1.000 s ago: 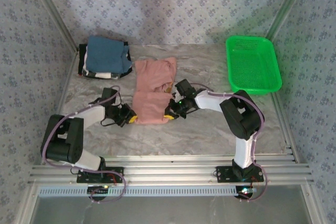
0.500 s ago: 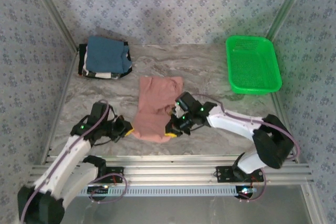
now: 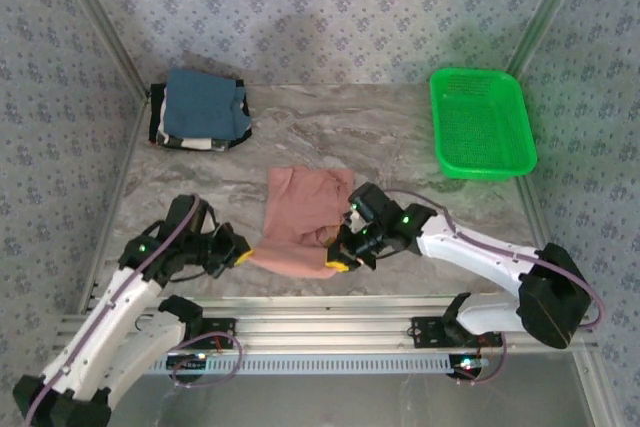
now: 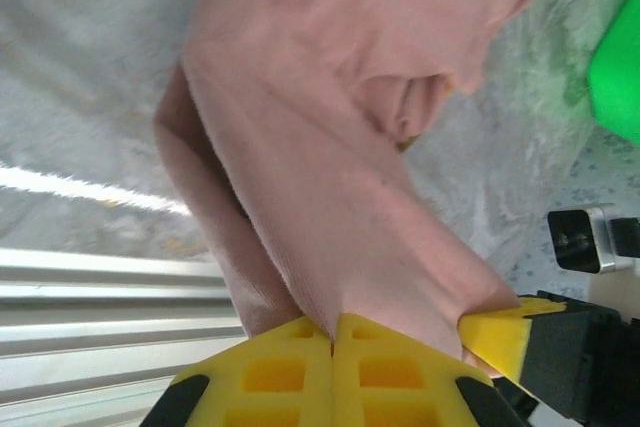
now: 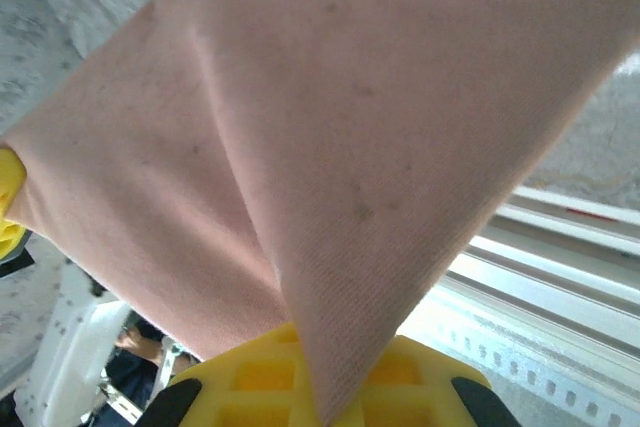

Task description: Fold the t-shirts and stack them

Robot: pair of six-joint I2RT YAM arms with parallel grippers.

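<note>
Near edge: aluminium rails [image 3: 330, 312] run along the front of the bench [image 3: 400, 142], just short of the held cloth.
Left gripper [image 3: 242, 255]: fingers [image 4: 270, 372] pressed together, clamped on the near-left corner of the salmon-pink t-shirt [image 3: 305, 215].
Right gripper [image 3: 345, 262]: fingers [image 5: 250, 377] pressed together, clamped on the near-right corner of the same shirt.
Salmon-pink t-shirt: mid-bench, toward the front. The near edge is raised between the two grips and the far part lies on the bench, creased and already doubled in places.
Step in hand (judged): carrying the near edge to set a fold.
Handling advice: hold both corners level and the edge between them taut. Move the two arms as a pair. Lay the edge square on the far part and let go only once the cloth lies flat. A slack middle is likely to bunch.
Folded stack [image 3: 200, 105]: far left, blue on top with black and white beneath, well apart from the held shirt. Probably where it will go.
Green mesh basket [image 3: 480, 125]: far right.
Markings: no brand, label or writing is legible.
</note>
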